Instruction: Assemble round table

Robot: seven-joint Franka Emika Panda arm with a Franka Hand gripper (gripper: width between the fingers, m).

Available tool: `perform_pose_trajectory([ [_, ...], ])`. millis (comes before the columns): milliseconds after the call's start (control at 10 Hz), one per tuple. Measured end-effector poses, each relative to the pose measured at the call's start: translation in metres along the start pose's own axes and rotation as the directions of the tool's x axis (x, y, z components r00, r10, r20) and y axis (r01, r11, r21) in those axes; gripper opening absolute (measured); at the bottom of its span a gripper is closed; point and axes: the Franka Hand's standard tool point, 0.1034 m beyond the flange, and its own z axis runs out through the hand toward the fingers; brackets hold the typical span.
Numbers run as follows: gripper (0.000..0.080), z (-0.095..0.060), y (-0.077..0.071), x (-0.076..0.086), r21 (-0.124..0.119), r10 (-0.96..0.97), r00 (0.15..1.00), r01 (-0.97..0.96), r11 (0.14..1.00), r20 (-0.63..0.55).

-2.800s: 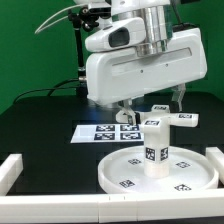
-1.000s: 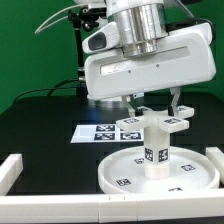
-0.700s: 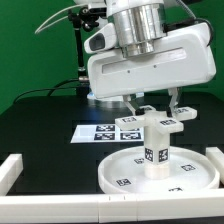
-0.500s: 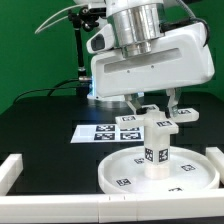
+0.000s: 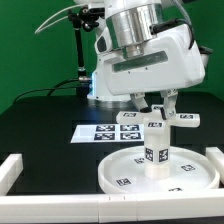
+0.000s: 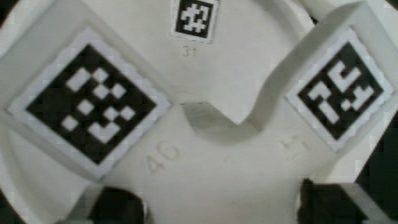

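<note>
The large rimmed round disc [image 5: 115,172] lies flat at the front of the black table. The short cylindrical leg [image 5: 155,152] stands upright at its middle. The cross-shaped foot piece [image 5: 167,120] sits level on the leg's top, or just above it. My gripper [image 5: 156,106] comes straight down and is shut on the foot piece. In the wrist view the foot piece [image 6: 214,150] with its square tags fills the picture. One dark finger [image 6: 121,205] shows at each side of it, with my gripper [image 6: 222,206] shut on it between them. The leg is hidden there.
The marker board [image 5: 100,132] lies flat behind the disc. White border rails stand at the exterior view's left [image 5: 10,170], right [image 5: 216,156] and along the front [image 5: 60,205]. A dark stand with cables [image 5: 80,60] rises at the back.
My gripper has closed on the foot piece over the leg. Over the last second it has turned with the piece about the vertical.
</note>
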Motion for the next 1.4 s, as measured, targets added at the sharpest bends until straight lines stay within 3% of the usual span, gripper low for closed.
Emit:
perform_pose_trajectory([
  [400,0.0434,0.000,-0.002,-0.001,0.020,0.292,0.957,-0.292,0.956,0.000],
  [900,0.0434,0.000,-0.001,-0.001,0.031,0.471,0.882,-0.471,0.882,0.013],
  [1000,0.0581,0.000,-0.001,-0.002,0.030,0.457,0.889,-0.458,0.889,0.013],
  [1100,0.0628,-0.001,-0.002,-0.002,0.026,0.437,0.899,-0.438,0.899,0.018],
  [1200,0.0628,-0.010,-0.005,-0.003,0.027,0.407,0.913,-0.408,0.913,0.027],
  [1400,0.0645,-0.028,-0.013,-0.004,0.055,0.381,0.923,-0.383,0.922,0.045],
])
